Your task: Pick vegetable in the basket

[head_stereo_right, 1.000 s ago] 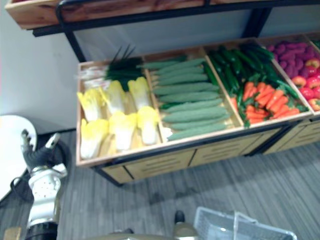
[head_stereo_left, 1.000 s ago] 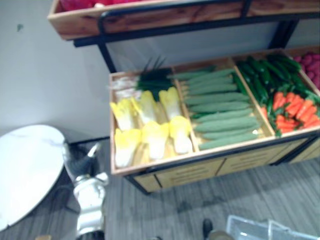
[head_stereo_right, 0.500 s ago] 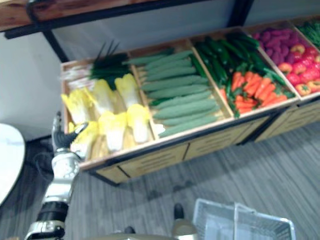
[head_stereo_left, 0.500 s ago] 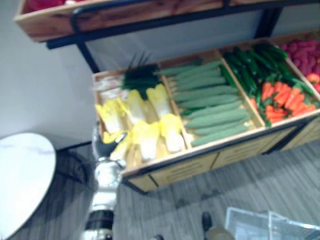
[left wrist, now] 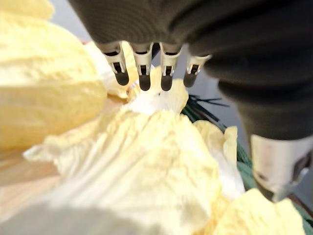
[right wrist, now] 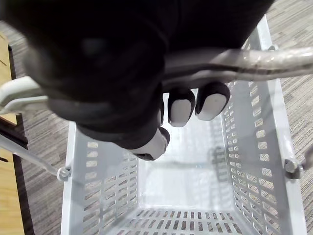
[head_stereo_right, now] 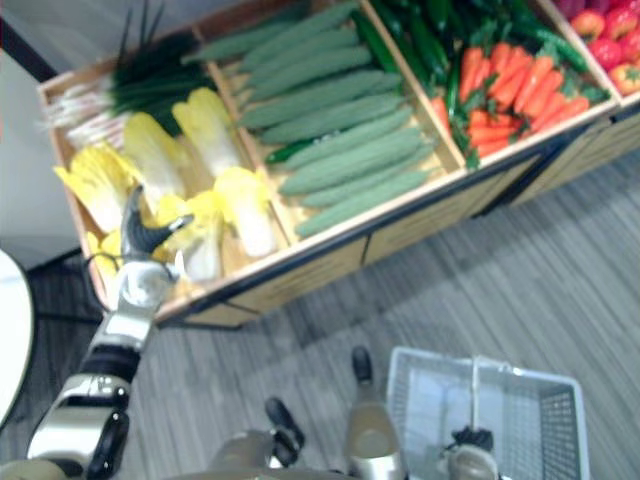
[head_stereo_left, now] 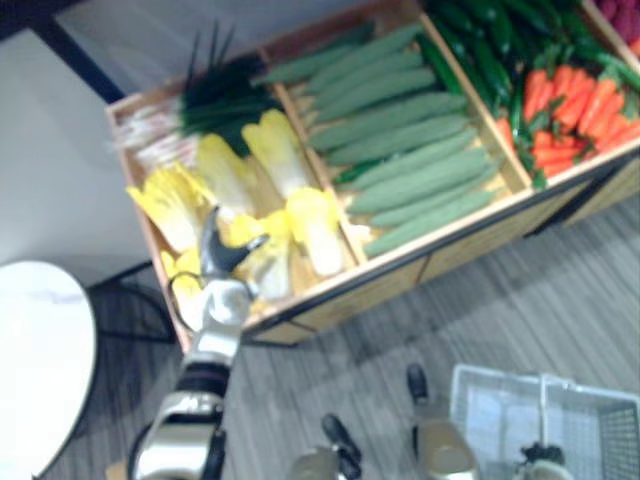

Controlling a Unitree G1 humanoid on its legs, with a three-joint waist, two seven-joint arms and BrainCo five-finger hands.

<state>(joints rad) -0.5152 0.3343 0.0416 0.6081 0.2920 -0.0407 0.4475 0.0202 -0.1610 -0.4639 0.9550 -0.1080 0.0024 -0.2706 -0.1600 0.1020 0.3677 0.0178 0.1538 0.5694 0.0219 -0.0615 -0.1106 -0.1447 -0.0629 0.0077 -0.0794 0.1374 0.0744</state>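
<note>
Yellow napa cabbages (head_stereo_left: 313,222) lie in the left bay of the wooden display crate (head_stereo_left: 330,295). My left hand (head_stereo_left: 222,262) hovers open over the front cabbages, fingers straight and thumb spread. In the left wrist view the fingertips (left wrist: 143,81) hang just above a leafy cabbage (left wrist: 146,166), apart from it. My right hand (right wrist: 98,73) is shut on the handle (right wrist: 254,61) of a white plastic basket (right wrist: 244,161), which hangs low at the right (head_stereo_right: 545,400) and holds nothing.
Cucumbers (head_stereo_left: 410,150) fill the middle bay. Dark green peppers and carrots (head_stereo_left: 575,100) lie to the right, green onions (head_stereo_left: 220,90) at the back left, red fruit (head_stereo_right: 610,50) at the far right. A round white table (head_stereo_left: 40,350) stands at the left.
The camera has tipped down, bringing the basket further into view. My left hand has moved across and down from beside the crate's front corner to over the front cabbages.
</note>
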